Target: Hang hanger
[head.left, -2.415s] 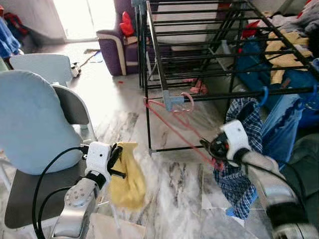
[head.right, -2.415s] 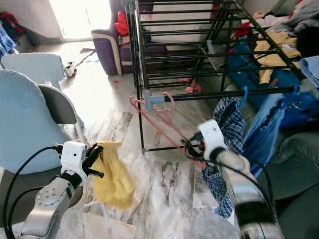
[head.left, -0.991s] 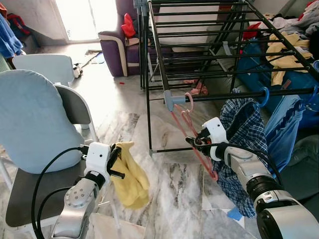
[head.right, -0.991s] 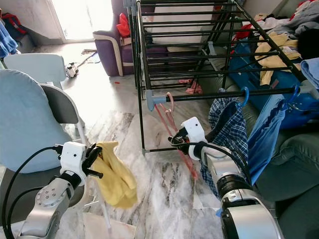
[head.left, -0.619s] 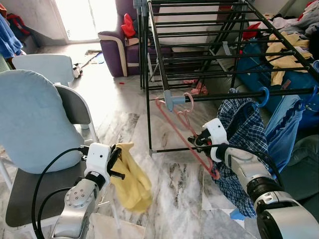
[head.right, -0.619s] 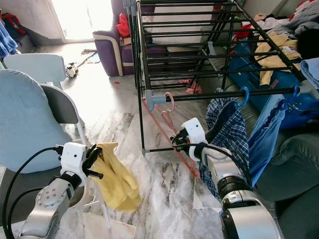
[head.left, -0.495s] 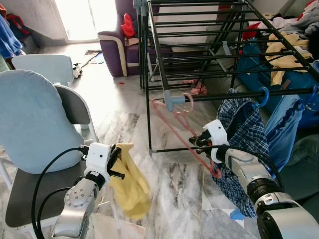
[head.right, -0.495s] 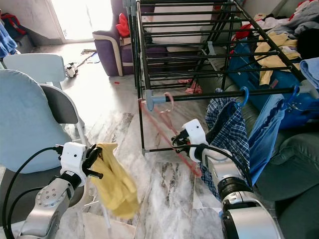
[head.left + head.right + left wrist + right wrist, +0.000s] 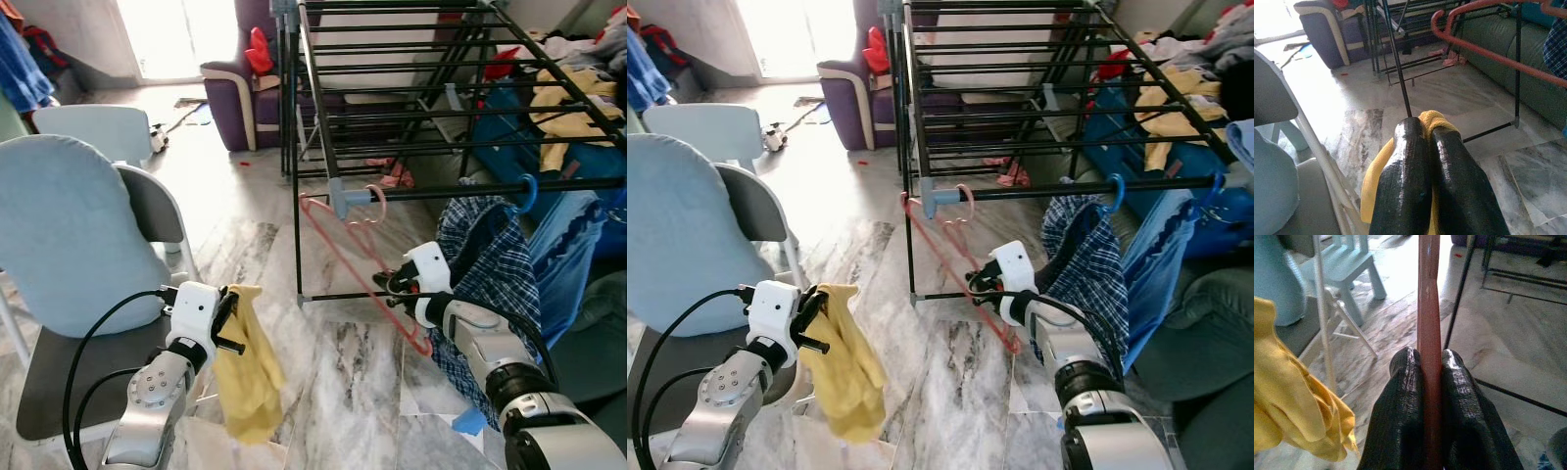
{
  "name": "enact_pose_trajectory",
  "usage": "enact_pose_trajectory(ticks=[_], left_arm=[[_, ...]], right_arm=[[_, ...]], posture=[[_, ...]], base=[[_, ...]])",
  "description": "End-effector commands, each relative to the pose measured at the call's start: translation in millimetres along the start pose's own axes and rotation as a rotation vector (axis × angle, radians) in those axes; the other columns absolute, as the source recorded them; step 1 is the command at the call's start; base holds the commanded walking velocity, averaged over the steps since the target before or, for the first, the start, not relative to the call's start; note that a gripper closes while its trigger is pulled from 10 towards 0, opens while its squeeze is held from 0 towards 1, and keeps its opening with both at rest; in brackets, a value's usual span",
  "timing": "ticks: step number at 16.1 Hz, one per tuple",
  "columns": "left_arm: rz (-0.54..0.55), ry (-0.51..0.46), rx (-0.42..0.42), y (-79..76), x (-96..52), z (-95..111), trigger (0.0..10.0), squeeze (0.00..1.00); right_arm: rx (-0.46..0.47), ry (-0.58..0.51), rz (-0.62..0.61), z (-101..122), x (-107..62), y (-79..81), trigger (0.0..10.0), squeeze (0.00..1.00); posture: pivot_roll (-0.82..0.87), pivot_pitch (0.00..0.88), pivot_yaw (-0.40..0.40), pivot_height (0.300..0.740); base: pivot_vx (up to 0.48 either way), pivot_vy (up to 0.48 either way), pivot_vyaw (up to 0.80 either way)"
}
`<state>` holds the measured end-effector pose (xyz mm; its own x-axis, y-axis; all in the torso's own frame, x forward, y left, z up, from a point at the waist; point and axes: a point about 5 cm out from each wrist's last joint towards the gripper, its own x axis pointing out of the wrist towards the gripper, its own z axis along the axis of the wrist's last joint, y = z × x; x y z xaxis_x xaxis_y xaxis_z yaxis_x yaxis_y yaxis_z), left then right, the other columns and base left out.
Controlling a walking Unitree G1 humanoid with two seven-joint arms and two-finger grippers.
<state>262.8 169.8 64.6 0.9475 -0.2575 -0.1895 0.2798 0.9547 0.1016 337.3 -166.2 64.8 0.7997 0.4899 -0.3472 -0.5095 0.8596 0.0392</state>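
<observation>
Hanger [image 9: 358, 257] above marble floor [image 9: 343, 382].

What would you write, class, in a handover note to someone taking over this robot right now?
Right gripper: shut on the red hanger.
Left gripper: shut on a yellow cloth, hanging beside the chair.
Done: the hanger's hook sits over the drying rack rail, near the corner joint.
Left: release the hanger, probably after checking it hangs freely. Whether the yellow cloth goes on it, I cannot tell.
</observation>
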Motion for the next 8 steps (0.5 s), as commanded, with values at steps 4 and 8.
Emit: enact_pose_trajectory(ticks=[4,8], left_arm=[[0.041,-0.068,0.018,4.1,0.2,9.4,10.0,0.0],[0.038,-0.068,0.008,0.1,-0.8,7.2,10.0,0.0]], right_arm=[[0.043,-0.182,-0.233,10.3,-19.9,-16.4,1.4,0.0],[0.059,-0.232,-0.274,-3.2,-40.9,0.1,10.0,0.0]], posture=[[-0.08,0.0,-0.014,0.74],[-0.09,0.0,-0.009,0.74]], base=[[0.0,0.0,0.0],[0.0,0.0,0.0]])
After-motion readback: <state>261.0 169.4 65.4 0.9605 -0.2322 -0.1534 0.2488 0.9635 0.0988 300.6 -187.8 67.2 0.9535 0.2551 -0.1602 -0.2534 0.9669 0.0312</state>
